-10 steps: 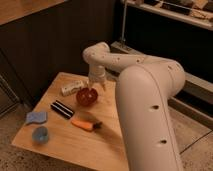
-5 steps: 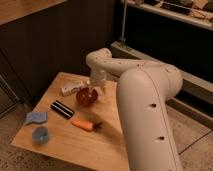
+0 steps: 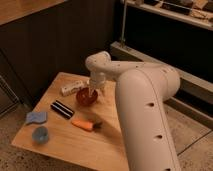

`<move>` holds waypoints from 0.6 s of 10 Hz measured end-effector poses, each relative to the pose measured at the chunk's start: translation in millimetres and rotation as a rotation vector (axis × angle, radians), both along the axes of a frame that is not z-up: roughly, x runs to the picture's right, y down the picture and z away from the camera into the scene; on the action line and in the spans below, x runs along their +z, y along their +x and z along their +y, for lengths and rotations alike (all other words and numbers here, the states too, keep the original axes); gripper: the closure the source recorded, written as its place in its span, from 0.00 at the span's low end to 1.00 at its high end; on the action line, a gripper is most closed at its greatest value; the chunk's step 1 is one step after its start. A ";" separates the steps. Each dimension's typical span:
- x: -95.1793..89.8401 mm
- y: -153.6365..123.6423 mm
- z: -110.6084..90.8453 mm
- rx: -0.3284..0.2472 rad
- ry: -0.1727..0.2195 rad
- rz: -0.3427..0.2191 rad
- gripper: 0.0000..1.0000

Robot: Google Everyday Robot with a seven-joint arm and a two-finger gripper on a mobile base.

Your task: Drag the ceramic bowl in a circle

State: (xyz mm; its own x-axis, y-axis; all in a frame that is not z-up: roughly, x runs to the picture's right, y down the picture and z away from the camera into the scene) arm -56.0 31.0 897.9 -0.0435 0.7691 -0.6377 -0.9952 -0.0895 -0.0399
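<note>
The glossy dark-red ceramic bowl (image 3: 85, 96) sits on the wooden table (image 3: 70, 140), toward its far middle. My gripper (image 3: 93, 91) hangs from the white arm (image 3: 142, 90) and reaches down into the bowl at its right side. An orange carrot (image 3: 83, 124) lies in front of the bowl, nearer the camera.
A white box (image 3: 71, 88) lies just left of the bowl. A black bar (image 3: 62, 109), a light-blue cloth (image 3: 36, 117) and a small light-blue cup (image 3: 40, 134) sit on the table's left part. A dark wall and a shelf unit stand behind.
The gripper has moved down slightly at the bowl. The other objects have stayed put.
</note>
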 end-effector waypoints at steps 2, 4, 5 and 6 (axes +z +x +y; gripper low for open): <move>1.1 -1.3 8.1 -0.011 -0.015 0.006 0.81; 2.7 -2.8 15.4 -0.021 -0.030 0.008 0.98; 3.5 -4.7 18.5 -0.027 -0.036 0.007 1.00; 5.2 -7.9 21.9 -0.035 -0.044 0.007 1.00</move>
